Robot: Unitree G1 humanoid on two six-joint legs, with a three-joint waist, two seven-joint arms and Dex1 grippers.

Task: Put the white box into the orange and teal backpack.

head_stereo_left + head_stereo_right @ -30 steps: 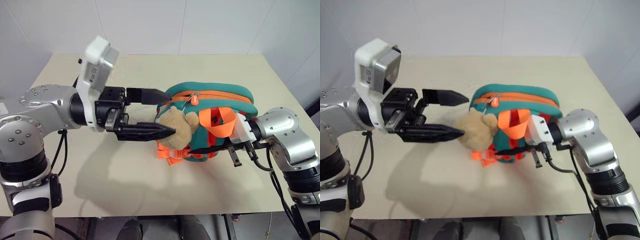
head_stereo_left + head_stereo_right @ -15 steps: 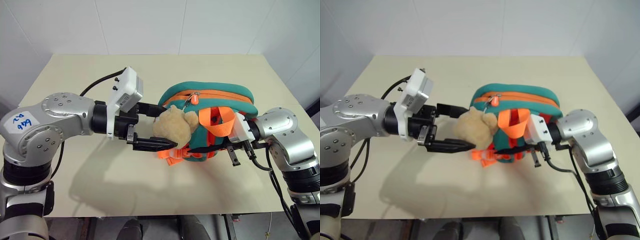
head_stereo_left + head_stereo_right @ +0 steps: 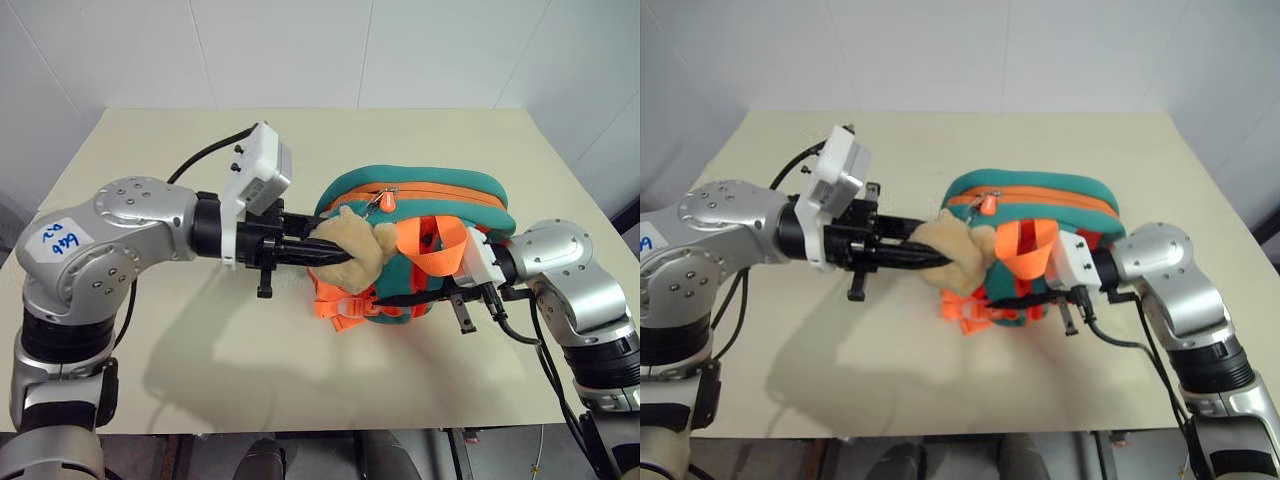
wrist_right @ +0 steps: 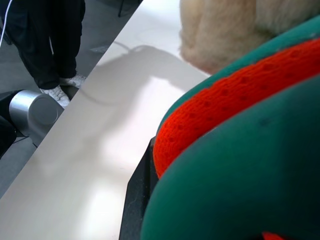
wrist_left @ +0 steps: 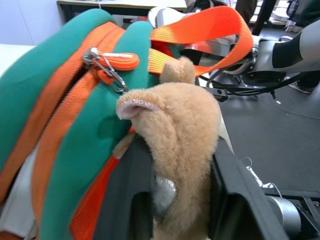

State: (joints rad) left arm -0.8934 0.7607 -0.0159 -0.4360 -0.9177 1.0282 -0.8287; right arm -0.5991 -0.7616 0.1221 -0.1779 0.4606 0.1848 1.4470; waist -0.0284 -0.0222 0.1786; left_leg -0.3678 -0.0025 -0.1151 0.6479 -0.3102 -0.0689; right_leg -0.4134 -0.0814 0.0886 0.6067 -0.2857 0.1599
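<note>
Left eye view shows the table (image 3: 200, 370) carrying the orange and teal backpack (image 3: 440, 195), which stands near the middle between the two arms with its zip along the top partly open. The bag looks soft and light, likely to sag and slide when pushed, so it probably needs steadying from both sides; firmer holds would be the orange strap loop (image 3: 435, 240) or the zip pull (image 5: 112, 62) than the fuzzy toy. The white box cannot be made out on the table, so its place cannot be told; being glossy and stiff, it would likely slip unless taken across its narrow sides.

The left gripper (image 3: 315, 252) reaches in level from the bag's left, its fingers (image 5: 127, 200) drawn in narrow and pinching the tan plush toy (image 3: 350, 250) that hangs on the bag's front. The right gripper (image 3: 470, 268) is pressed into the bag's right side, its fingers clamped on the teal and orange fabric edge (image 4: 210, 115).
</note>
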